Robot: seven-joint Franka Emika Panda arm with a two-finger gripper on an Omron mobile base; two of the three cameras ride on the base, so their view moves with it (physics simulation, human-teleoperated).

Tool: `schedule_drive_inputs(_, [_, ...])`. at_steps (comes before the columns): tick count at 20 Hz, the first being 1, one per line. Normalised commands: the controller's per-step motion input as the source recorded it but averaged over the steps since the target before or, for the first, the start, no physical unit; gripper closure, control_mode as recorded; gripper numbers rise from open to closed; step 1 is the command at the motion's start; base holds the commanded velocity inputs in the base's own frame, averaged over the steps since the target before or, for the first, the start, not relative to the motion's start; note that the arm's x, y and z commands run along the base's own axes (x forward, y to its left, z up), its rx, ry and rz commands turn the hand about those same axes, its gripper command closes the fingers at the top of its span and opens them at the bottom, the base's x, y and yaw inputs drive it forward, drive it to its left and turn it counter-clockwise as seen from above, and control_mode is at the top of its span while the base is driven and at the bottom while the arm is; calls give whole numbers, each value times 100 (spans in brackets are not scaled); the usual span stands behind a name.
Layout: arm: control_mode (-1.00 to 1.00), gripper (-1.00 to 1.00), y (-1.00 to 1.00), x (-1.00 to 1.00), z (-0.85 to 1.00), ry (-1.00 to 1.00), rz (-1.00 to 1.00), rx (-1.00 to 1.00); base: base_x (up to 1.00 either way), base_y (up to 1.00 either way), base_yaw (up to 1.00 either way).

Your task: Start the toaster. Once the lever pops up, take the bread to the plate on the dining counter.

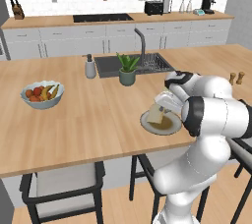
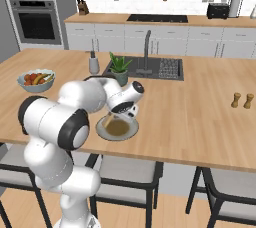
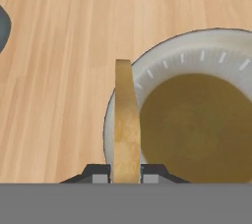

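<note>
Left base view, left to right. One white bowl of fruit [image 1: 42,94] at 9 o'clock on the long light wooden dining counter [image 1: 74,120]. One grey soap dispenser [image 1: 90,67], then one small potted green plant [image 1: 127,69] at 12 o'clock of the plate, beside the dark sink [image 1: 150,63]. One round shallow grey-beige plate [image 1: 160,122] sits near the counter's front edge, likely for easy reach from the stool side. One pale tan square slice of bread [image 1: 157,115] stands on edge at the plate's 9 o'clock rim, held there by the white arm's two-finger gripper [image 1: 165,106]. Two small wooden shakers [image 1: 236,77] at 3 o'clock. One black boxy toaster [image 1: 153,7] far back on the wall-side counter, with one black coffee machine [image 1: 209,1] further right.

Hand view: the fingertips [image 3: 100,173] are clamped on the slice's two faces, slice upright and edge-on, lower end over the plate's rim; whether it touches the dish I cannot tell. It looks held vertical because that is how it leaves a toaster slot. Judged: transport is done, release onto the plate remains.
</note>
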Motion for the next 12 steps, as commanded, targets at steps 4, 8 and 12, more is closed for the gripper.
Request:
schedule_drive_inputs(4, [-100, 100, -6, 0, -6, 0, 0, 0, 0, 0, 0])
schedule_drive_inputs(8, [-100, -100, 0, 0, 0, 0, 0, 0, 0, 0, 0])
schedule_drive_inputs(12, [-100, -100, -15, -6, 0, -3, 0, 0, 0, 0, 0])
